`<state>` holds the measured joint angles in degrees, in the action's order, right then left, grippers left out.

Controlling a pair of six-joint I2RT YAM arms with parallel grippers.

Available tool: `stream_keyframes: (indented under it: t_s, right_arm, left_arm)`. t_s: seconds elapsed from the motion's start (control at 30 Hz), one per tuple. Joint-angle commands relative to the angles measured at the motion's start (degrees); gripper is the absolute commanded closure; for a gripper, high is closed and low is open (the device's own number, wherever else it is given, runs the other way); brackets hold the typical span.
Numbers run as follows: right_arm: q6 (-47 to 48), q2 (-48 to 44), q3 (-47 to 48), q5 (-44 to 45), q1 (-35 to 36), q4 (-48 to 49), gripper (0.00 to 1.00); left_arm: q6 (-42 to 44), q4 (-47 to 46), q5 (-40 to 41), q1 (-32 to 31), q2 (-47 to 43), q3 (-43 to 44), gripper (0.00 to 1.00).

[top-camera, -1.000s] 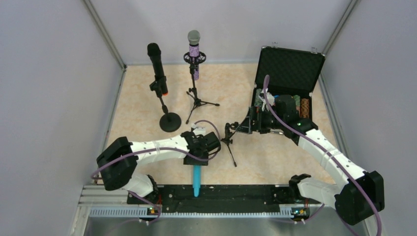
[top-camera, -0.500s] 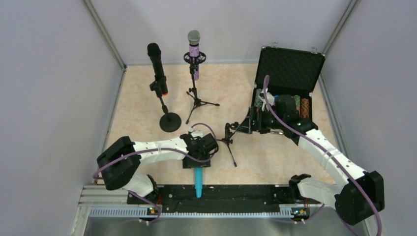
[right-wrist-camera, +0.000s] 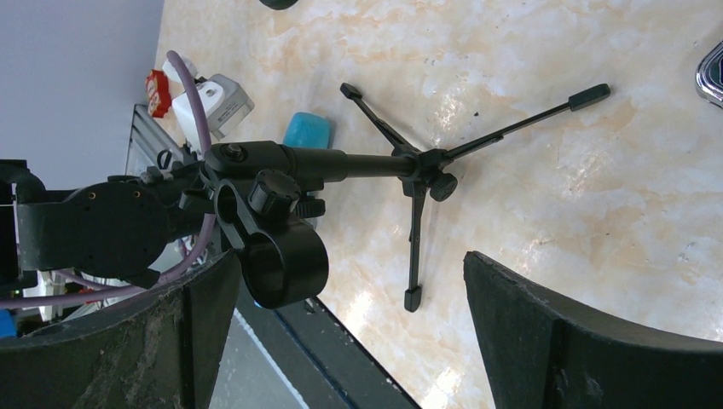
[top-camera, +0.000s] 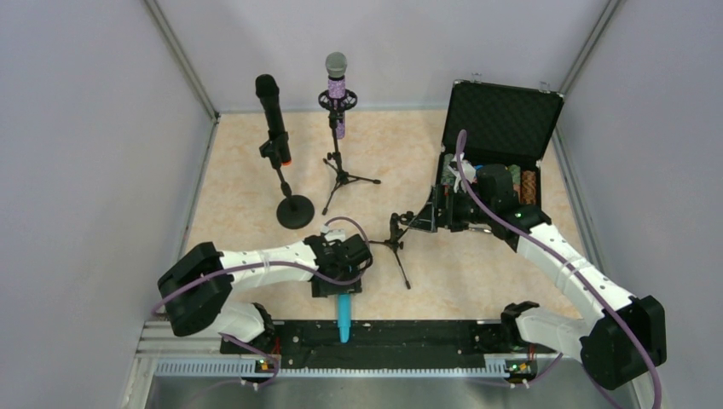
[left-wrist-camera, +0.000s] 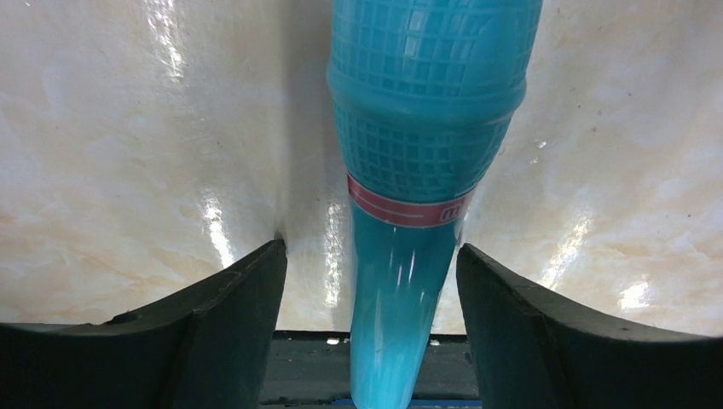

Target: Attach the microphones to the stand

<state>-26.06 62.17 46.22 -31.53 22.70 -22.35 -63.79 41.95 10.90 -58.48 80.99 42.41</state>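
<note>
Table [top-camera: 247,170] — 3 stands [top-camera: 295,210], case [top-camera: 503,106], cyan microphone [top-camera: 343,315]

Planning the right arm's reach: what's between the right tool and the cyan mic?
Top view: only the empty tripod stand, just ahead of the open right tool. Beyond it, bare tabletop up to the cyan mic, which the left tool straddles.

Back left: round-base stand [top-camera: 294,210] with mic 1 [top-camera: 272,111], tripod stand [top-camera: 341,175] with mic 2 [top-camera: 338,92] just right. Centre: bare tripod [top-camera: 396,243], case [top-camera: 503,119] behind-right. Front edge: mic 3 [top-camera: 343,315] flat, between left gripper [left-wrist-camera: 371,249] fingers [left-wrist-camera: 230,324].
</note>
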Motion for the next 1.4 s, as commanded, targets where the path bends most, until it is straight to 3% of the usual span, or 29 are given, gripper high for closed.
stream_keyframes:
  t_s: [0.0,0.3,0.5,0.77,1.1,1.37]
  right_arm:
    - [0.90,0.45,2.83,0.57,-0.42,1.42,0.01]
    - [1.12,0.80,2.91,0.51,-0.45,1.58,0.01]
    - [1.04,0.99,2.74,0.28,-0.46,1.96,0.01]
    - [0.80,0.86,3.00,0.07,-0.48,2.19,0.01]
    - [0.40,0.23,3.09,0.42,-0.55,2.18,0.01]
    - [0.22,-0.26,3.59,0.25,-0.54,2.21,0.01]
  left_arm:
    - [-0.83,-0.79,-1.99,-0.35,-2.04,-0.51,0.22]
    - [-5.72,1.07,-2.82,-5.57,-3.01,-0.92,0.20]
    - [-10.66,1.46,-2.86,-9.75,-2.82,-2.18,0.28]
    - [-11.39,5.73,-0.63,-13.76,4.31,0.97,0.51]
    - [-10.04,6.13,3.11,-14.91,2.94,1.98,1.00]
    - [-8.86,4.29,7.70,-14.82,-5.63,1.28,1.00]
